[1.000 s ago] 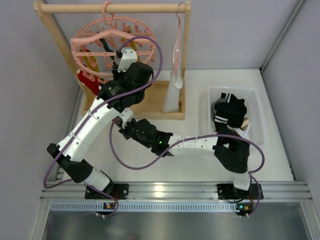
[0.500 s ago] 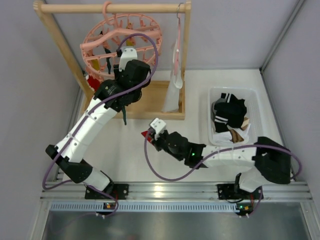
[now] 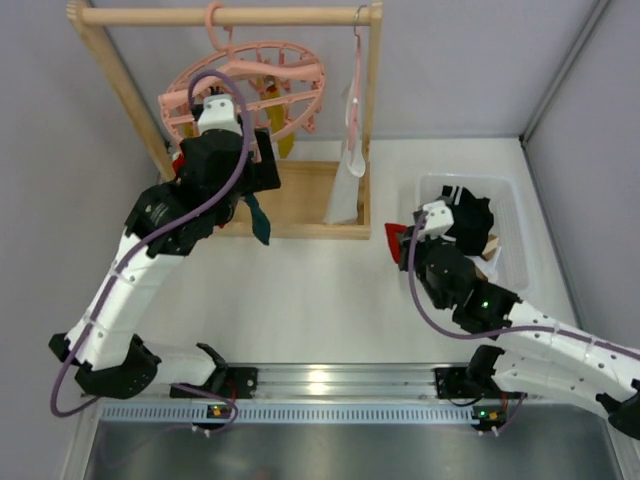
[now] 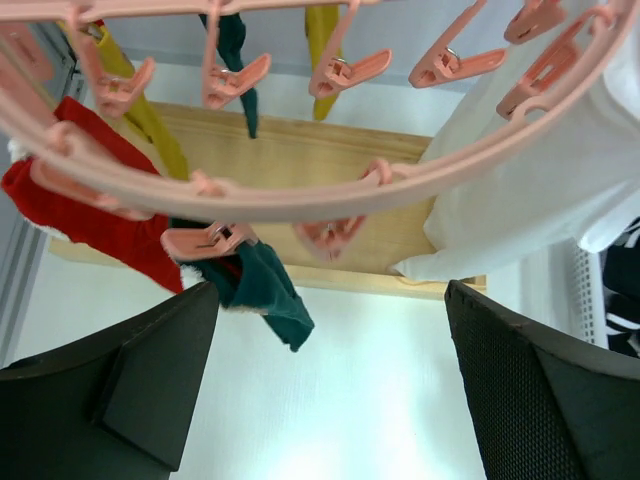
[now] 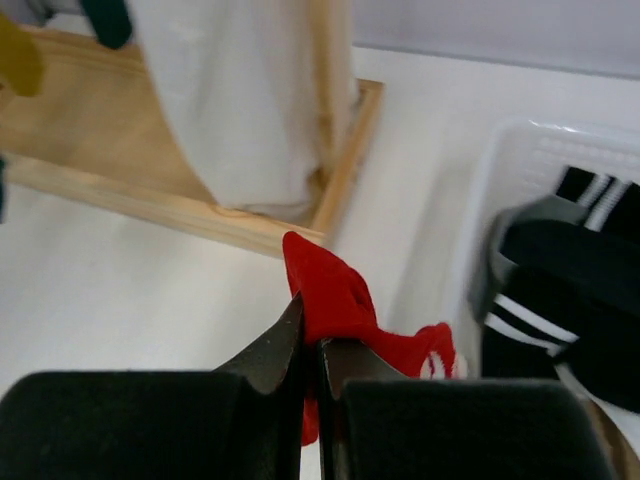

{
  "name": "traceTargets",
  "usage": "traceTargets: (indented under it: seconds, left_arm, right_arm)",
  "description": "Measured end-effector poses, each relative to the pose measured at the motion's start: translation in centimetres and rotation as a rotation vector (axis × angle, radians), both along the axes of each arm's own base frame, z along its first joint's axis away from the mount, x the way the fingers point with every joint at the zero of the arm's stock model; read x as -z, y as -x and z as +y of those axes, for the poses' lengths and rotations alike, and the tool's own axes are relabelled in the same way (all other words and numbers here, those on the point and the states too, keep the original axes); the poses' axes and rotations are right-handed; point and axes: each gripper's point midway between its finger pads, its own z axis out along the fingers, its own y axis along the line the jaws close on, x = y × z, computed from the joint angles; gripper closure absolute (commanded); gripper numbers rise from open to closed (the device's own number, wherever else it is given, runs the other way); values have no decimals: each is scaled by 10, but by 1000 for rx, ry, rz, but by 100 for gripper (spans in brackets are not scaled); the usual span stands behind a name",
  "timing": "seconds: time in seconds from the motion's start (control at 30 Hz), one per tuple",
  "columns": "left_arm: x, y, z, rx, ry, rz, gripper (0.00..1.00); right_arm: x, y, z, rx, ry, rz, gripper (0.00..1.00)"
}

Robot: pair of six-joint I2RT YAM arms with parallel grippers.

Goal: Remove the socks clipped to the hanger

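Red fabric sock (image 5: pixel 330 290) sits pinched in the right gripper (image 5: pixel 310 350), awaiting release; the empty, wide-open left gripper (image 4: pixel 325 300) has just released 1 dark teal sock (image 4: pixel 268 298) just ahead.

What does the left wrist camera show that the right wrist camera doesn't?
Only the left wrist: the pink hanger and its pegs, a clipped red sock, and the open left gripper. Only the right wrist: the right gripper shut on a loose red sock, near the white bin. Both: the white cloth and the wooden base.
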Motion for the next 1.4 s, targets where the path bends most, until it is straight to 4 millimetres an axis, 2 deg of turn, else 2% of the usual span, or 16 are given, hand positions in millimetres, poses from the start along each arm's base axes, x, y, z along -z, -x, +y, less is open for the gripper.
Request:
traceTargets:
  seconds: [0.13, 0.2, 0.33, 0.47, 0.5, 0.6, 0.67, 0.7, 0.77, 0.87, 0.97, 1.03, 1.1, 1.2, 1.33, 1.4]
  left_arm:
    - [-11, 32, 25, 7, 43, -48, 2]
    - [-11, 45, 34, 16, 61, -62, 2]
    - [3, 64, 42, 54, 70, -49, 2]
    - [25, 74, 48, 64, 50, -24, 2]
    - [31, 76, 51, 62, 42, -16, 2]
    - [47, 82, 58, 51, 23, 3, 2]
    - [53, 86, 62, 45, 18, 9, 2]
    - [54, 88, 64, 42, 20, 6, 2]
    - [52, 92, 70, 30, 31, -12, 2]
    - [50, 100, 85, -12, 48, -51, 2]
    - [56, 107, 101, -67, 64, -89, 2]
    - [64, 108, 108, -110, 75, -106, 2]
    - [72, 106, 113, -149, 81, -120, 2]
    - [92, 100, 117, -199, 74, -127, 2]
    - [106, 98, 121, -237, 68, -131, 2]
    - [106, 98, 123, -256, 83, -147, 2]
  right_arm:
    - [-1, -21, -62, 184, 20, 36, 100]
    - [-1, -33, -83, 247, 35, 66, 100]
    - [3, -78, -138, 413, 56, 180, 100]
    - [26, -118, -185, 530, 70, 314, 98]
    - [32, -125, -191, 541, 71, 339, 83]
    - [48, -146, -209, 580, 71, 416, 23]
    - [55, -155, -214, 579, 83, 456, 15]
    - [56, -157, -213, 571, 83, 463, 2]
    - [54, -155, -209, 551, 75, 468, 0]
    - [37, -150, -194, 479, 29, 421, 1]
    - [11, -135, -162, 342, -49, 328, 1]
    - [-6, -121, -119, 201, -83, 258, 1]
    - [-19, -105, -61, 25, -106, 188, 1]
    - [-19, -60, 42, -282, -147, 125, 1]
    - [-1, -24, 122, -457, -149, 110, 1]
    - [11, -18, 149, -486, -141, 110, 1]
